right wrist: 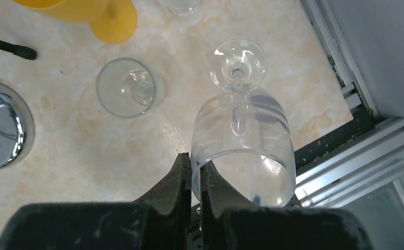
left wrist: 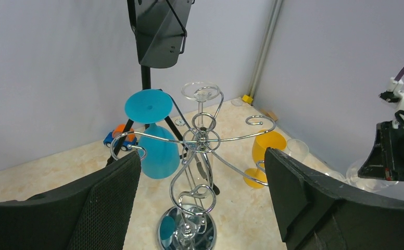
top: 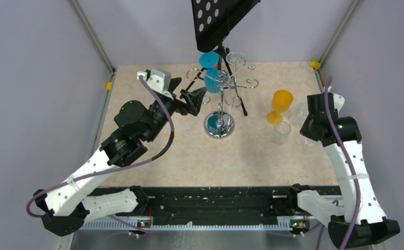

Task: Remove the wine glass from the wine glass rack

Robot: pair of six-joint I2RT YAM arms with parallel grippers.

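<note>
Top view: L gripper [top: 192, 92] is hovering just beside the wine glass rack [top: 222, 83], level w/ its scrolled arms. Step in hand, by my read: approaching for a pick, nothing grasped by L gripper yet. Blue wine glass [top: 211, 79] is hanging upside down on the rack arm nearest that gripper, so prob. the target. Orange glass [top: 281, 100] and short clear glass [top: 280, 132] are standing on the tabletop [top: 241, 161], well apart from the rack. Black tripod stand [top: 221, 21] is standing behind the rack.

L wrist view: jaws are standing wide, nothing btwn them, rack centred ahead. Clear wine glass [left wrist: 200, 92] is also hanging on the rack, foot up, beyond the post. Next move likely needs closing on the blue bowl or stem, then sliding the foot out along the wire w/o tipping the rack.

R wrist view: R gripper [right wrist: 196, 171] is pinching the rim of a stemmed clear glass [right wrist: 241, 140], jaws narrow on the wall; can't tell if its foot is touching the tabletop. Another clear glass [right wrist: 181, 5] is showing at the top edge.

Count: 1 rack; 2 glasses on it; 4 off it (1 orange, 3 clear)
</note>
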